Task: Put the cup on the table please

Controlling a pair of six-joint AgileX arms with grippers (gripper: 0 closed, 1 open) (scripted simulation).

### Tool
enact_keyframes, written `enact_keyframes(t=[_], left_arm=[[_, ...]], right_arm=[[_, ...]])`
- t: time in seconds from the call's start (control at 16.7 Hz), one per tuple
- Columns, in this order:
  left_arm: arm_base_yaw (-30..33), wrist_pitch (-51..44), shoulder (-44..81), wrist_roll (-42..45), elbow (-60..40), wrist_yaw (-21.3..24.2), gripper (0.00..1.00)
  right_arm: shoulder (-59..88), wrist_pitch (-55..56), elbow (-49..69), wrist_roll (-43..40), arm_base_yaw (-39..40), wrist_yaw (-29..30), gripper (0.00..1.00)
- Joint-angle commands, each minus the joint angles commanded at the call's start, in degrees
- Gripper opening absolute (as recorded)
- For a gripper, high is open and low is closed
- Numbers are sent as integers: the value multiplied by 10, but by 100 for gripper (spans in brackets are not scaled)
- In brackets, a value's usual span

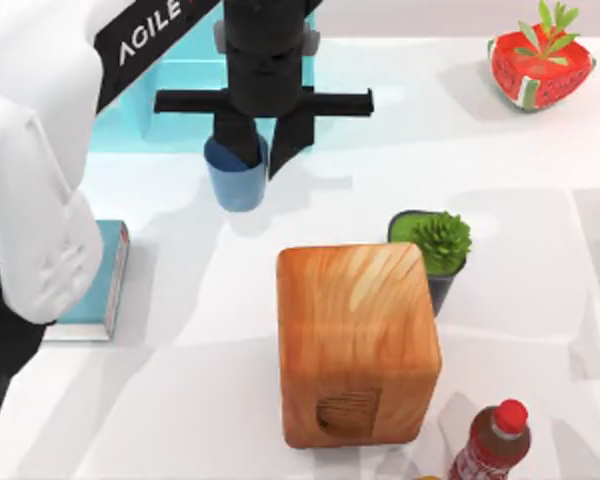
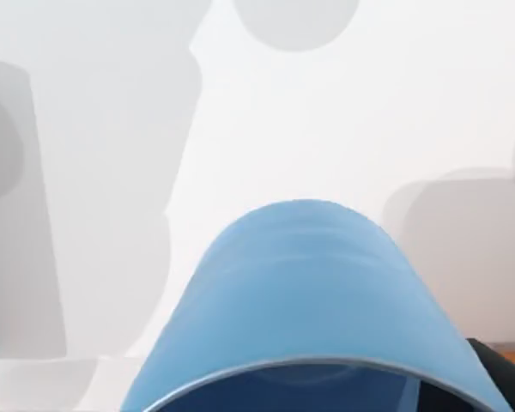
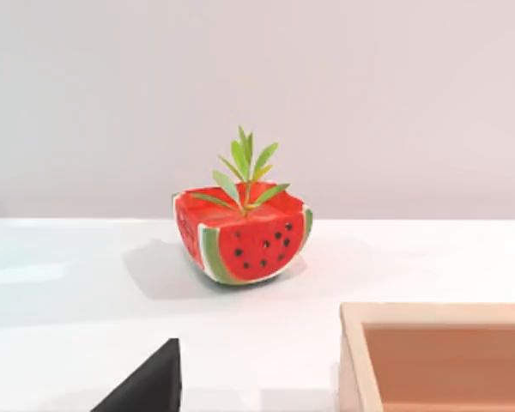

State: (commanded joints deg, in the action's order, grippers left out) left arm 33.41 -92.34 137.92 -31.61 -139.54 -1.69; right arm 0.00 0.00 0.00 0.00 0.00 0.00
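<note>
In the top view the left gripper hangs in the upper middle of the frame, its black cross-bar spread left and right above the cup. One dark finger reaches down inside the cup's mouth and the other comes down just outside its right wall, so the jaws are clenched on the cup's rim. The cup is light blue and tapered; its open mouth faces up toward the gripper and its narrower base points down at the table, so its long axis runs roughly vertical, with the base showing slightly lower in the frame than the rim. Whether the base touches the white surface cannot be told. In the left wrist view the cup fills the lower middle, rim nearest the camera and body narrowing away toward the table. Behind the gripper, at the upper left of the top view, stands a translucent light-blue shelf unit, and a teal book lies at the left edge. A wooden block sits in the lower centre, with a dark pot holding a green plant just beside its upper right corner. A watermelon-shaped planter sits at the upper right, and a red-capped bottle at the lower right. The right wrist view shows the watermelon-shaped planter and a corner of a pale peach open box.
</note>
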Motion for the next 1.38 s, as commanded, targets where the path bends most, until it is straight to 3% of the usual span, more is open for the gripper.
enact_keyframes(t=[0.24, 0.72, 1.02, 1.38], left_arm=[[-5, 23, -8, 2, 24, 0, 0], [-12, 171, -42, 12, 214, -1, 0], [-13, 180, -44, 12, 224, -1, 0], [-13, 180, -44, 12, 224, -1, 45]], right_arm=[[0, 0, 0, 0, 0, 0, 100], [0, 0, 0, 0, 0, 0, 100], [0, 0, 0, 0, 0, 0, 100], [0, 0, 0, 0, 0, 0, 100]])
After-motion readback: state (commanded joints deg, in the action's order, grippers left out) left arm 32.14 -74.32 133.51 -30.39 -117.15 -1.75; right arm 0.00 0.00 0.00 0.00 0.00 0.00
